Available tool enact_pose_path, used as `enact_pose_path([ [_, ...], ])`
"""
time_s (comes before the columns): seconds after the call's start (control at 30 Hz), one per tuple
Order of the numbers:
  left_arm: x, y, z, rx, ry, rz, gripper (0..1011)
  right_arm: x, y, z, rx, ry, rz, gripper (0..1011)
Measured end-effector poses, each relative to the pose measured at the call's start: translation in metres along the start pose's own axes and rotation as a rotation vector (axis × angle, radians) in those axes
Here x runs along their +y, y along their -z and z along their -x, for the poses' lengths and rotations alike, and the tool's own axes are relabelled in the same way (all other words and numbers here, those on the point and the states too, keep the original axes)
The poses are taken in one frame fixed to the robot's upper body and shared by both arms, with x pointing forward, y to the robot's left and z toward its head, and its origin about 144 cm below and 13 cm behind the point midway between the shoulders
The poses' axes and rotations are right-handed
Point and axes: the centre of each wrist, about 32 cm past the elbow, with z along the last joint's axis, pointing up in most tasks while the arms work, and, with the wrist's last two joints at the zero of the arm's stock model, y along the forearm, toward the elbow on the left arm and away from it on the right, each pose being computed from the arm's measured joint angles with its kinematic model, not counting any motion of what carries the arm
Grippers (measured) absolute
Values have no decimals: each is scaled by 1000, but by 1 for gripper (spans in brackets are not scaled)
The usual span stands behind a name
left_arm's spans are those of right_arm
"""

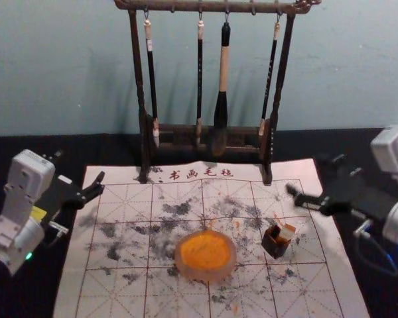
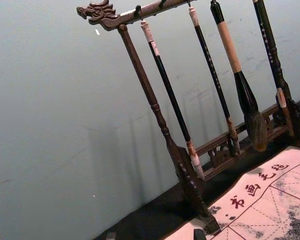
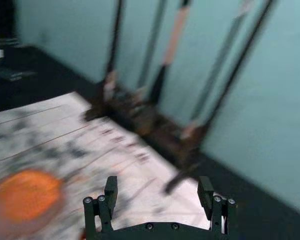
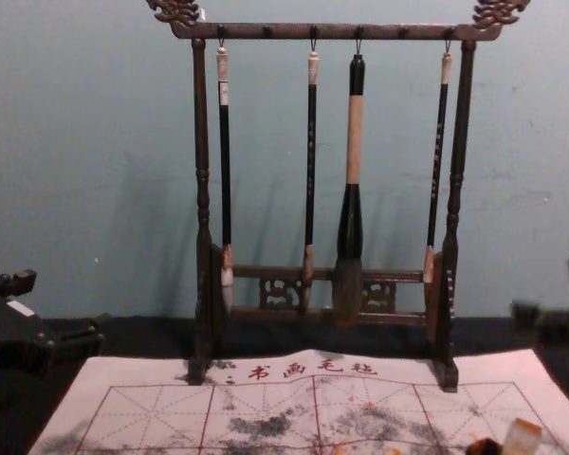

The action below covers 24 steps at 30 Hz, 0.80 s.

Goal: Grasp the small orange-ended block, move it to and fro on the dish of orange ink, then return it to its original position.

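On my left wrist feed I've got a dark wooden rack [image 2: 149, 85] before a pale wall [image 2: 50, 125], a carved dragon head [image 2: 97, 12] on its crossbar. Four brushes [image 2: 170, 90] hang tip down, one far thicker, beside an ink-stained mat [image 2: 257, 212].

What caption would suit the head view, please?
Orange ink dish, small block and gridded mat before a rack of hanging brushes.
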Motion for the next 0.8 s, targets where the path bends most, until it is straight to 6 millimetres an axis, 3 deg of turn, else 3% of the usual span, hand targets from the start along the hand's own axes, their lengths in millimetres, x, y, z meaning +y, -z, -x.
enact_pose_path([
  [0.27, 0, 0, 0, 0, 0, 0, 1001, -10, 18, 15, -52, 227, -31, 1000],
  [0.4, 0, 0, 0, 0, 0, 0, 1001, -11, 40, 26, -56, 300, -1, 1000],
  [0.6, 0, 0, 0, 0, 0, 0, 1001, -7, 64, 43, -12, 335, 44, 1000],
  [0.8, 0, 0, 0, 0, 0, 0, 1001, -3, 73, 48, 17, 344, 66, 1000],
])
